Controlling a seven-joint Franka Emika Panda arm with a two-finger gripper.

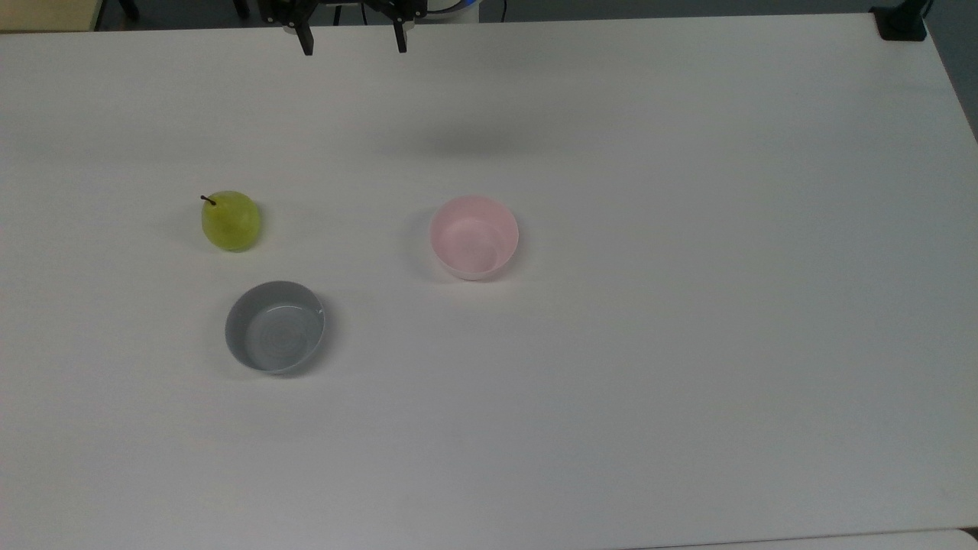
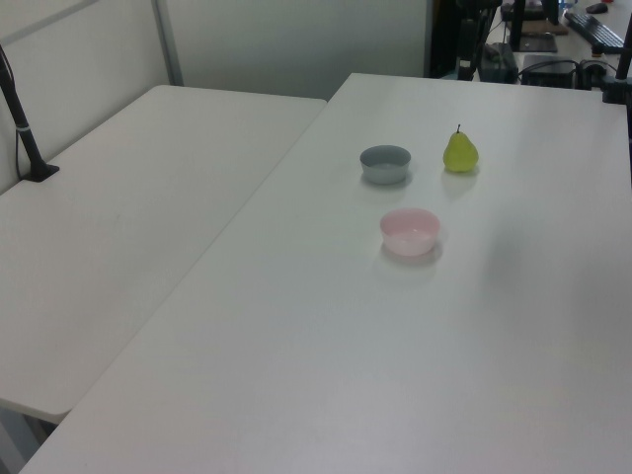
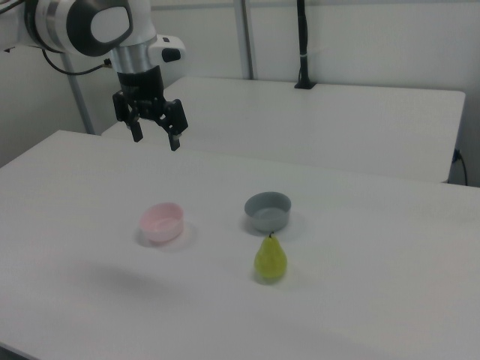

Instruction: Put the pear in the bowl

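Note:
The yellow-green pear (image 1: 231,220) stands upright on the white table at the top view's left, also seen as the pear (image 2: 460,152) and the pear (image 3: 270,259). The pale pink bowl (image 1: 474,237) sits near the table's middle with nothing in it; it is the bowl (image 2: 410,231) in the left view and the bowl (image 3: 163,222) in the right view. My gripper (image 1: 354,44) hangs open and empty at the top view's upper edge, far from both. In the right view the gripper (image 3: 156,139) is high above the table, behind the pink bowl.
A shallower grey bowl (image 1: 275,326) sits just below the pear in the top view, the grey bowl (image 3: 268,211) in the right view. A second white table (image 2: 118,227) adjoins on the left view's left. A black post (image 3: 302,45) stands on the far table.

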